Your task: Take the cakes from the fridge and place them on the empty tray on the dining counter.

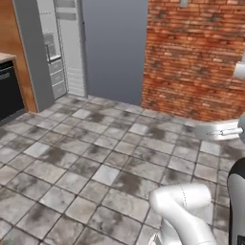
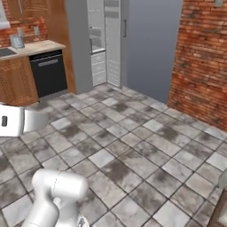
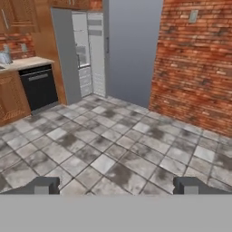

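One fridge point(image 3: 97, 54) stands far left, one door swung wide; one black dishwasher point(image 3: 40, 86) further left; fingers point(image 3: 43, 185) released, spread wide, level above tiled floor point(image 3: 118, 149).

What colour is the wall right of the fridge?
Red-brown brick, clearest in the hand view, beside the grey fridge.

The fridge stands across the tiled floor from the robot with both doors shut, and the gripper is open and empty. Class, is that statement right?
Not quite. The fridge is not fully shut: one door stands open, and the hand view shows its white inner shelves. The rest holds: it stands across the tiled floor from the robot, and the gripper is open and empty.
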Tool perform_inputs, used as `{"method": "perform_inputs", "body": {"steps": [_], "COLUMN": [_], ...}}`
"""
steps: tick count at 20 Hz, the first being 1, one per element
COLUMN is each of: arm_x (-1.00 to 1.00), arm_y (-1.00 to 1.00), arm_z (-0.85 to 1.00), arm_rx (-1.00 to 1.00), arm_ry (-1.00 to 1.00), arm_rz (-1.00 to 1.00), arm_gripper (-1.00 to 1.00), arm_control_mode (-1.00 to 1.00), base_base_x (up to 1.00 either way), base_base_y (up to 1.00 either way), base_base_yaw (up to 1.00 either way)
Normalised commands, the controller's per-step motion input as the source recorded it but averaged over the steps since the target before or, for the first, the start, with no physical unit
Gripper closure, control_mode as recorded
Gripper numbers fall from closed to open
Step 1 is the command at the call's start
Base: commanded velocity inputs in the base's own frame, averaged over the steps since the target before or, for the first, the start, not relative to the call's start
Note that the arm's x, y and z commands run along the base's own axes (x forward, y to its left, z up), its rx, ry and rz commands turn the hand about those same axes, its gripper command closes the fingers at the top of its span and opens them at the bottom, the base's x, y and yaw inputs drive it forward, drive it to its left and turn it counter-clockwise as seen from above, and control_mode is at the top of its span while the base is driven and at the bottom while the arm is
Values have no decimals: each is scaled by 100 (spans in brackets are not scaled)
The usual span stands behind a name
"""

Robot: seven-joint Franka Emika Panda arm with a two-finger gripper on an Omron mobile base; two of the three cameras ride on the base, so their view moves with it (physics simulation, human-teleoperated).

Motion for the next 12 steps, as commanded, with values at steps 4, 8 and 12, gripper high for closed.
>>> {"method": "perform_inputs", "body": {"steps": [4,8,12], "arm_x": [0,0,0], "arm_y": [0,0,0], "arm_z": [0,0,0], "arm_rx": [0,0,0], "arm_ry": [0,0,0], "arm_rz": [0,0,0], "arm_gripper": [-100,-100,-100], "arm_control_mode": [100,100,100], "base_base_x": [100,100,100], "base_base_y": [-32,-64,-62], "base_base_yaw": [14,19,21]}}
